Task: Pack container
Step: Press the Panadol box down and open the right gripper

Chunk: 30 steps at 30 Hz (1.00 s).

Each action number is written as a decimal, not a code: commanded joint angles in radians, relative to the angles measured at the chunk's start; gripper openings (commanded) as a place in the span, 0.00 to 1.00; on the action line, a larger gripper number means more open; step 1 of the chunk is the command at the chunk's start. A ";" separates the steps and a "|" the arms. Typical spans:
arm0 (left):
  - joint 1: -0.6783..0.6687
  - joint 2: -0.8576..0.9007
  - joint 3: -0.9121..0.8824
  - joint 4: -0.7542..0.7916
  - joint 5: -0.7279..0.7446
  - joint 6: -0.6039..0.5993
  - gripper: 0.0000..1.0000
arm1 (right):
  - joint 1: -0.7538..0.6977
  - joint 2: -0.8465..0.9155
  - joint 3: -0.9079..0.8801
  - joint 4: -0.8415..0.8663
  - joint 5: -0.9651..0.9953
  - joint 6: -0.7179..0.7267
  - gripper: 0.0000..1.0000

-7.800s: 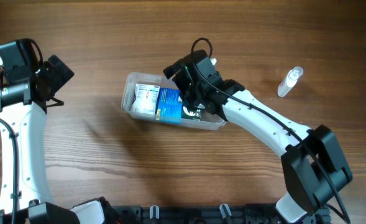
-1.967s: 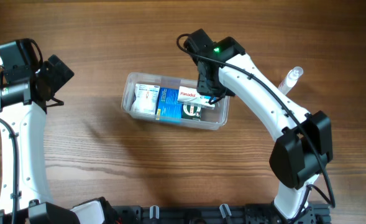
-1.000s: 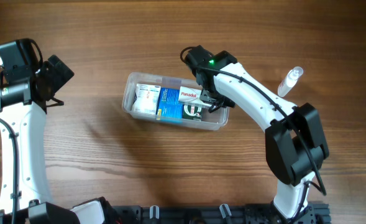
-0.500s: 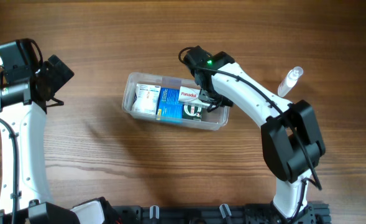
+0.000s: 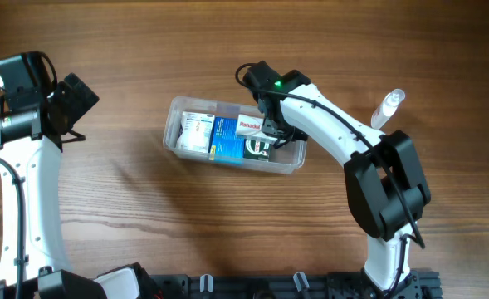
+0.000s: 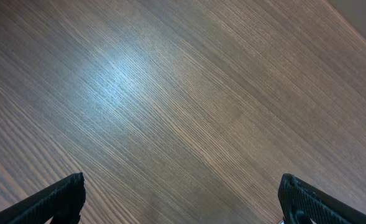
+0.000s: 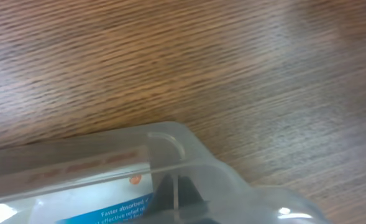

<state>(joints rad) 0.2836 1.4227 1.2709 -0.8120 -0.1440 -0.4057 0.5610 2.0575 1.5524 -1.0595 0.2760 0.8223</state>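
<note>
Container [image 5: 171, 137] nearly full.
Your right gripper [image 7: 176, 190], pinched closed, likely tamps the Panadol box [image 5: 250, 125]; left gripper [image 6: 179, 190] gapes wide.

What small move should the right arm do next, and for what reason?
Probably slide the right gripper left inside the container, pushing the Panadol box over the blue box: its jaws are shut on nothing, boxes already lie inside, and the small bottle lies outside on the table.

Container [image 7: 176, 138] cut off below — its contents blurred.
</note>
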 commanded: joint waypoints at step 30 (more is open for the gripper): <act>0.005 -0.009 0.001 0.002 0.002 0.005 1.00 | 0.002 -0.048 0.056 0.186 -0.166 -0.327 0.04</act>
<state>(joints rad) 0.2836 1.4227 1.2709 -0.8120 -0.1436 -0.4057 0.5610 2.0537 1.5696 -0.8806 0.1196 0.5419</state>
